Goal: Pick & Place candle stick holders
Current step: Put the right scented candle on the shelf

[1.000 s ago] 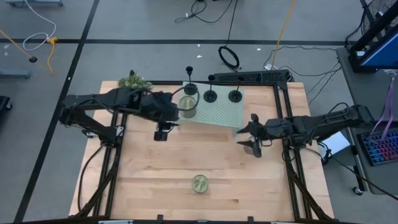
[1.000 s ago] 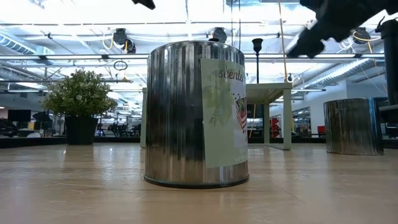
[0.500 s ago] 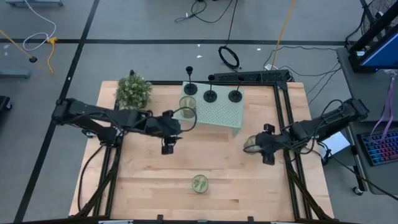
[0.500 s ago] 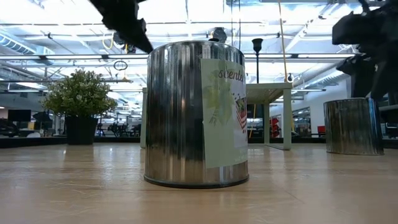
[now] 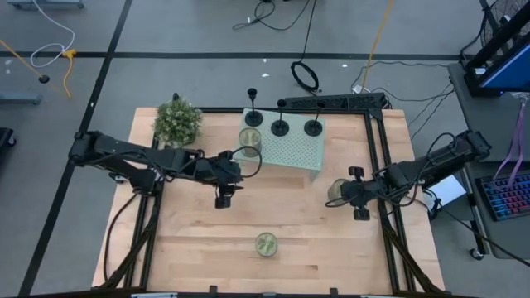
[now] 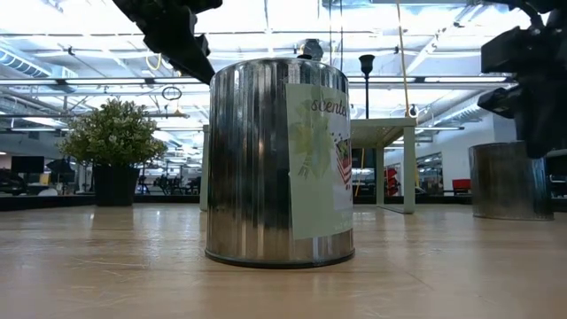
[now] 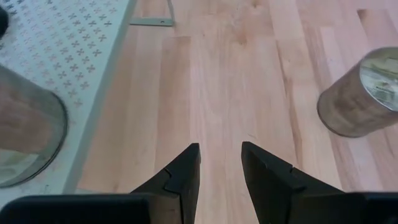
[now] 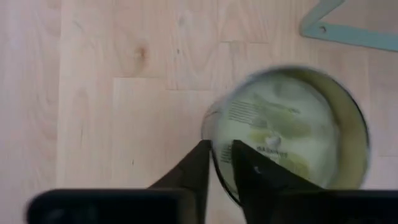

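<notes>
Three black candle stick holders (image 5: 252, 117) (image 5: 280, 127) (image 5: 312, 127) stand on their disc bases along the far edge of a pale-green perforated platform (image 5: 294, 153). My right gripper (image 5: 346, 195) is at the table's right, pointing down, shut on the rim of a greenish-gold jar (image 5: 337, 192) that stands on the wood. My left gripper (image 5: 224, 195) hovers open over bare wood near the table's middle, nothing between its fingers (image 7: 186, 168). It is well short of the holders. My right gripper (image 8: 219, 158) has the jar's rim (image 8: 211, 134) between its two fingers, one finger (image 8: 252, 171) inside the jar and the other outside. The fingers come from above, pointing down. The jar (image 6: 509, 182) stands upright with its base on the table.
A second jar (image 5: 250, 141) stands on the platform's left end and a third (image 5: 266, 244) near the table's front edge, large in the low view (image 6: 279, 164). A potted plant (image 5: 177, 122) sits at the far left corner. Black frame rails edge the table.
My right gripper has tipped to point down, dropped onto the jar at the right and shut from a wide spread onto its rim. My left gripper has drawn back from the jar on the platform toward the table's near edge.
</notes>
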{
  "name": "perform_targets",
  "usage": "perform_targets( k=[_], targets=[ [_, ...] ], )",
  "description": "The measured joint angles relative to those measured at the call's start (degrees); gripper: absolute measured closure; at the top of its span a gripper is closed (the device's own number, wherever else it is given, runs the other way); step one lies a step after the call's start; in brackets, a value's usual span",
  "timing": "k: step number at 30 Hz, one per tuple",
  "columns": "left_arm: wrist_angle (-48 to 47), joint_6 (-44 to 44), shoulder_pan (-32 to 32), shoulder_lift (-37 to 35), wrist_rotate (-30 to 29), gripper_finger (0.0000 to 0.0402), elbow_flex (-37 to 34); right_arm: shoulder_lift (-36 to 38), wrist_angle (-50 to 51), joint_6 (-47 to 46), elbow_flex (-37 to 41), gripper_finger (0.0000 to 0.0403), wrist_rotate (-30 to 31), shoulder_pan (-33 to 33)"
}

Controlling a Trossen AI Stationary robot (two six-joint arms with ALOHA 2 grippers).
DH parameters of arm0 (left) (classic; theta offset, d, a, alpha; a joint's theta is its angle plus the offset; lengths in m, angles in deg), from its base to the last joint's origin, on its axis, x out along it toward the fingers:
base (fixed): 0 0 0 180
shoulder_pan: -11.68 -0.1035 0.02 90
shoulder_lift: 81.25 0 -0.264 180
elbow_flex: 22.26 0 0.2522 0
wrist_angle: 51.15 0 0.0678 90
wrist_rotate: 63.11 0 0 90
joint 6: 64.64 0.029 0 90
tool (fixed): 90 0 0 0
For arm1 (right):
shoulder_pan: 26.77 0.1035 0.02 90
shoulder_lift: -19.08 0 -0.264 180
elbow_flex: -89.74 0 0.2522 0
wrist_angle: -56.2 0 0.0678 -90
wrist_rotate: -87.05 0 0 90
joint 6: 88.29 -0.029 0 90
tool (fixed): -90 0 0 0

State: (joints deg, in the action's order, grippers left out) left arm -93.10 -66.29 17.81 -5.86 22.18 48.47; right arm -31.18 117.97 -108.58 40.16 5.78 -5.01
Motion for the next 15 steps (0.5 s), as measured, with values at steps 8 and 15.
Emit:
perform_targets(
  k=[8, 15],
  targets=[
    [-0.2, 1.9, 0.0, 0.0, 1.8, 0.0277, 0.0, 0.1, -8.0, 1.7, 0.1, 0.0398, -0.5, 0.0],
    [-0.2, 6.2, 0.0, 0.0, 1.9, 0.0277, 0.0, 3.1, -22.6, 11.1, -1.7, 0.0400, -3.0, -0.2]
  ],
)
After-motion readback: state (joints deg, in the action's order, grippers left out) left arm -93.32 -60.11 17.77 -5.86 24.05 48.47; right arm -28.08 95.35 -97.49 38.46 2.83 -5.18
